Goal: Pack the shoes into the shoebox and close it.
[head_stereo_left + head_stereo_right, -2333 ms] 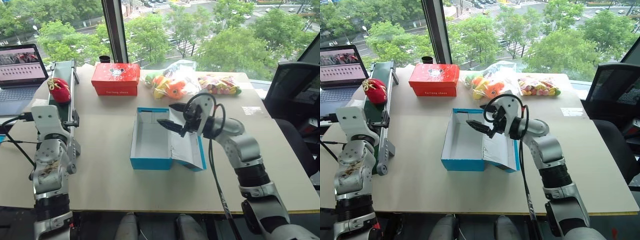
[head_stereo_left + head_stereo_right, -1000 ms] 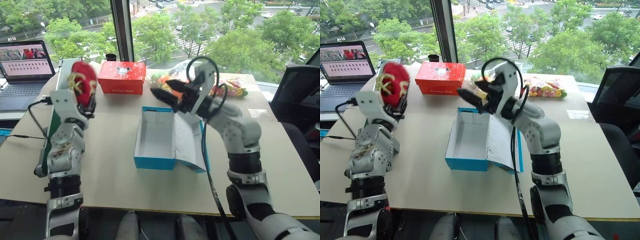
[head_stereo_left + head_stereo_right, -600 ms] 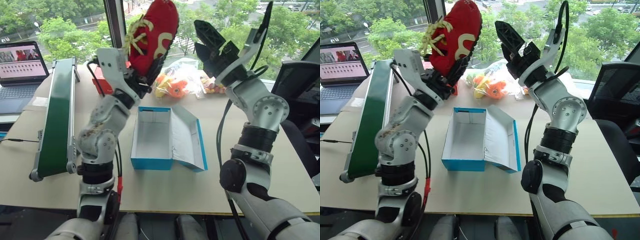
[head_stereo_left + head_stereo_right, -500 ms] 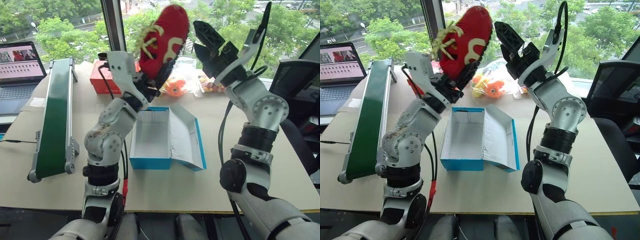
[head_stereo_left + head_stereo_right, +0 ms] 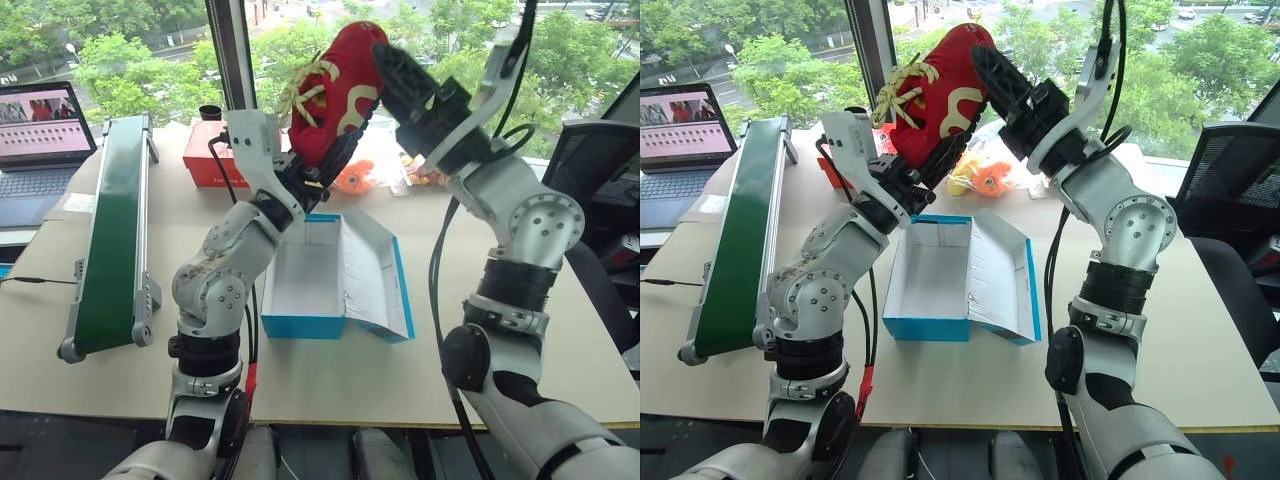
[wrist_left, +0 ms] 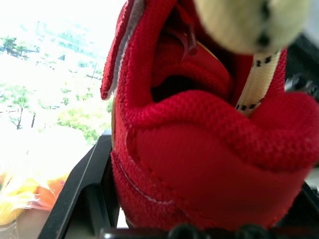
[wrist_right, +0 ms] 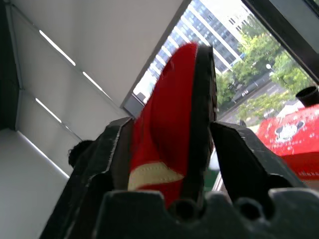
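One red shoe (image 5: 335,85) with cream swirls and pale laces hangs high over the table, toe up. My left gripper (image 5: 325,162) is shut on its heel end; the left wrist view looks into the shoe's opening (image 6: 199,149). My right gripper (image 5: 388,68) comes from the right and is closing on the toe end, the red upper and black sole (image 7: 172,134) sitting between its fingers (image 7: 114,149). Below stands the blue shoebox (image 5: 305,322), white inside with nothing in it, its lid (image 5: 375,275) lying open to the right.
A green conveyor (image 5: 110,230) runs along the left, a laptop (image 5: 40,130) beyond it. Behind the shoebox sit a red box (image 5: 205,155), a black cup (image 5: 208,112), a bag of orange plush toys (image 5: 352,175) and another colourful bag (image 5: 425,175). A black chair (image 5: 590,160) stands right.
My left gripper swung the shoe up and toward the middle, then held still. The right gripper, open beside the shoe half a second ago, has moved onto the toe and is closing on it.
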Controlling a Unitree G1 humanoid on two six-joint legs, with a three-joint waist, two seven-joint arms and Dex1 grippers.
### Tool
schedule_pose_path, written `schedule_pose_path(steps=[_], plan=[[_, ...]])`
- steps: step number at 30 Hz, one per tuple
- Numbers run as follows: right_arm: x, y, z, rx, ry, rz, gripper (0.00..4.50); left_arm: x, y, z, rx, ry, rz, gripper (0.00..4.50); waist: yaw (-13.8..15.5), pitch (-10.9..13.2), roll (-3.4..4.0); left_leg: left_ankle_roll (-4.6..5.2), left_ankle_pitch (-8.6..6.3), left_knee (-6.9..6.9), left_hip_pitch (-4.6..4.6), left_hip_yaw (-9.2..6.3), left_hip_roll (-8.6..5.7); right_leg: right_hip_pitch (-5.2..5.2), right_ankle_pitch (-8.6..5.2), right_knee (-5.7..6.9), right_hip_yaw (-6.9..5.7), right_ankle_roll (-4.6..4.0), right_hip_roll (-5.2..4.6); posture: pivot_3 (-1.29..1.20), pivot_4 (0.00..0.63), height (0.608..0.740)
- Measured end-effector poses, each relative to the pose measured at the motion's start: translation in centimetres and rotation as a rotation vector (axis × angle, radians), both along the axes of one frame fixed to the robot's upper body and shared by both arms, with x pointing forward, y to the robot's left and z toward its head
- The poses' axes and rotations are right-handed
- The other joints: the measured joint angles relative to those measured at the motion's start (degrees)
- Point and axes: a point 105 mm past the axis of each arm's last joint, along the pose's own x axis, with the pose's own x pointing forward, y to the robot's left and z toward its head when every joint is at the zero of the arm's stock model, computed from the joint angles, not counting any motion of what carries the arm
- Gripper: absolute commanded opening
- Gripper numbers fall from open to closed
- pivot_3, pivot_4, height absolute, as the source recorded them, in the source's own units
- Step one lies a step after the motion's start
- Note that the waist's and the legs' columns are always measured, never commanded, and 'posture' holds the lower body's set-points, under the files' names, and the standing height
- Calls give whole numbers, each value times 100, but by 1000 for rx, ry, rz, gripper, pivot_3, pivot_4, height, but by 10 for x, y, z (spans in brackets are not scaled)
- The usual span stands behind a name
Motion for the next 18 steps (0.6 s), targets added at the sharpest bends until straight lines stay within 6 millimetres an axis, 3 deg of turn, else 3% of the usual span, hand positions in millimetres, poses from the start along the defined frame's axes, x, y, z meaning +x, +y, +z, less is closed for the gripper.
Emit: schedule_pose_path(steps=[3,5,10,11,14,18], plan=[[0,0,-1,-10,2,-4,710,0,0,0,2,1,2,2567,8,0,1,0,0,1,-1,0,0,-1,0,-1,0,0,0,0,150,739],[1,0,-1,-16,1,-7,297,0,0,-1,3,3,5,2567,8,0,1,0,0,1,-2,0,0,-1,0,-1,0,0,0,0,150,739],[2,1,-2,-29,0,-14,262,1,3,-4,6,11,20,2567,6,0,1,0,0,1,-2,0,0,-1,0,-2,0,0,0,0,150,739],[3,2,-3,-43,1,-19,262,1,4,-6,8,18,24,3515,3,0,1,0,0,0,-1,0,0,-1,0,-1,0,0,0,0,150,739],[9,7,-4,-125,-12,-64,262,-1,10,-10,24,25,33,4478,-22,1,2,0,0,0,-1,0,1,-4,0,0,1,0,1,0,150,739],[24,-2,0,-220,-35,-183,262,-5,37,-17,57,31,90,4478,-2,1,2,0,0,0,-1,0,1,-5,0,-2,0,0,0,0,150,739]])
